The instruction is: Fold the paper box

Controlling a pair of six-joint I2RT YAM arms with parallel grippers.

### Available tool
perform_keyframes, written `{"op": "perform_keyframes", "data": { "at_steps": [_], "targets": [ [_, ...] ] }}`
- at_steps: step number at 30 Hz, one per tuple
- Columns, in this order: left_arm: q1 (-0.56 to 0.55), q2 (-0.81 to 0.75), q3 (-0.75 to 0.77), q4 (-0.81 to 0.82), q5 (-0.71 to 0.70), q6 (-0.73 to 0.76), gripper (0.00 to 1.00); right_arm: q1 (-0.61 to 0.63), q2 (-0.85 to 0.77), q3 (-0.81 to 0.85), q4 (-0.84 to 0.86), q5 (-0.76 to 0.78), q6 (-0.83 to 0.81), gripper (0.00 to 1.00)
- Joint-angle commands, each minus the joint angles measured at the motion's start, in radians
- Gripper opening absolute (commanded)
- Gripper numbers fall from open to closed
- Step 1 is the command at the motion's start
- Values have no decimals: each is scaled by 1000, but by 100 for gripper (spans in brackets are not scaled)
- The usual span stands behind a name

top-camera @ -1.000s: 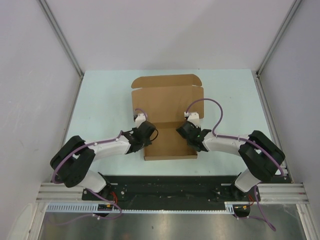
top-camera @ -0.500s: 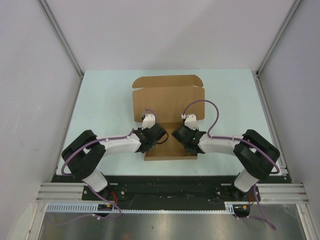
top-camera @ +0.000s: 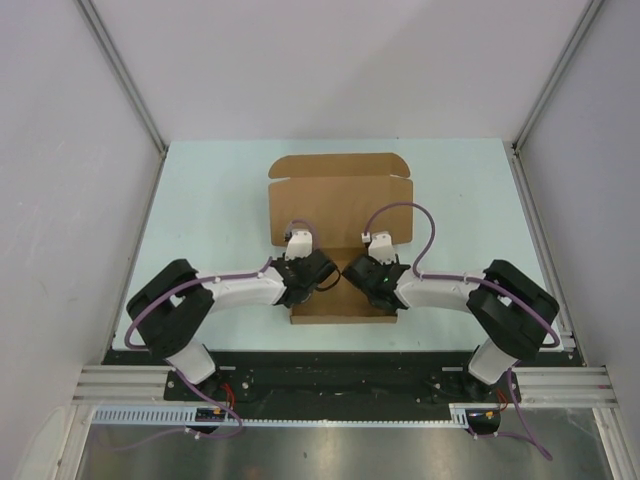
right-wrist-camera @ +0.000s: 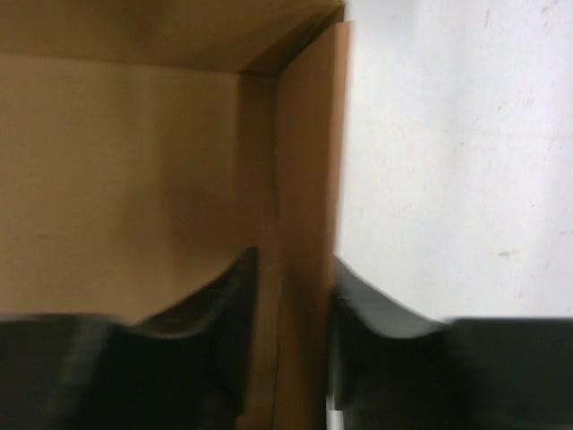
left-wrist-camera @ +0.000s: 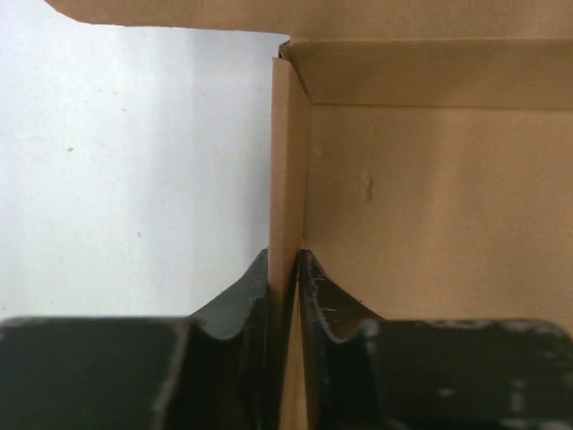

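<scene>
The paper box (top-camera: 340, 205) is plain brown cardboard lying in the middle of the pale table, with its lid panel and front flap (top-camera: 340, 165) open flat toward the far side. My left gripper (top-camera: 299, 284) is shut on the box's raised left side wall (left-wrist-camera: 288, 179), one finger on each face of it. My right gripper (top-camera: 387, 287) is opening around the raised right side wall (right-wrist-camera: 304, 161). Both walls stand upright against the box floor (left-wrist-camera: 430, 197). The arms hide the near half of the box in the top view.
The pale blue-green table (top-camera: 200, 210) is enclosed by white walls with aluminium posts (top-camera: 125, 85) at left and right. A black base plate and metal rail (top-camera: 340, 385) run along the near edge under the arm bases.
Both grippers have barely moved at the box's near half, and the two side walls now stand upright between their fingers. The box has shifted slightly to the right.
</scene>
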Motion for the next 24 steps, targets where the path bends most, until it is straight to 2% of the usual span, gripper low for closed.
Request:
{"op": "perform_keyframes", "data": {
  "at_steps": [1, 4, 6, 10, 16, 24],
  "targets": [
    [-27, -83, -8, 25, 21, -38, 25, 30, -76, 6, -73, -45, 4, 52],
    [-24, -120, -9, 17, 12, -33, 32, 30, -108, 23, -97, -38, 3, 65],
    [-21, -141, -11, 13, 2, -30, 37, 30, -139, 32, -116, -35, 9, 70],
    [-22, -181, -17, 4, -14, -27, 52, 33, -191, 43, -134, -37, 14, 81],
    [-19, -249, -31, -13, -31, -22, 58, 33, -287, 68, -192, -25, 17, 90],
    [-18, -404, -49, -70, -49, -2, 60, 34, -494, 124, -310, -13, -34, 98]
  ]
}}
